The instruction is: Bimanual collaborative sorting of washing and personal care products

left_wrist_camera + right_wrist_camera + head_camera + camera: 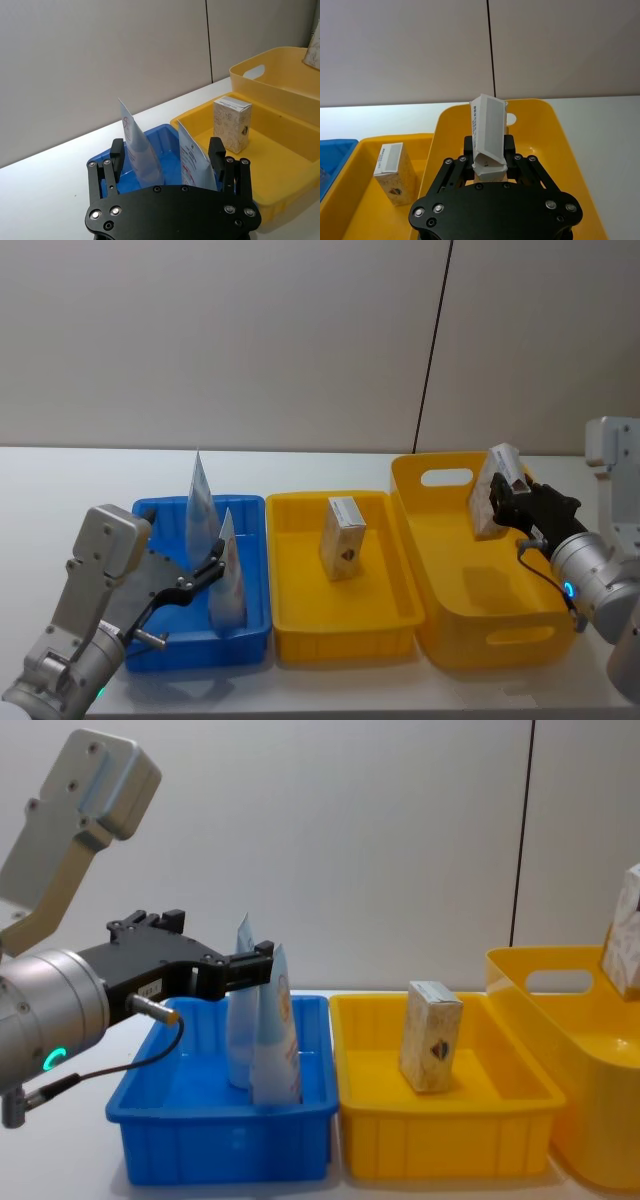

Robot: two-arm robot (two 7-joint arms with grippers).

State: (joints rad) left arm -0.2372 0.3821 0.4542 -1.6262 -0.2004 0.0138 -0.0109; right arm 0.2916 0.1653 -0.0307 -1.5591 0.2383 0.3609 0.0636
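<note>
Two pale squeeze tubes stand crimped end up in the blue tray (160, 508): a taller back tube (199, 502) and a front tube (228, 585). My left gripper (210, 565) is open just left of the front tube's upper part; in the left wrist view both tubes (137, 155) (192, 162) appear between its fingers. A cream box (343, 537) with a dark emblem stands in the yellow tray (300, 640). My right gripper (505, 502) is shut on a second cream box (497, 485), holding it tilted above the yellow handled basket (500, 640).
The three containers sit side by side on a white table (60, 480), with a grey wall behind. Bare tabletop lies left of the blue tray and behind the containers. The basket's floor (555, 165) under the held box is bare.
</note>
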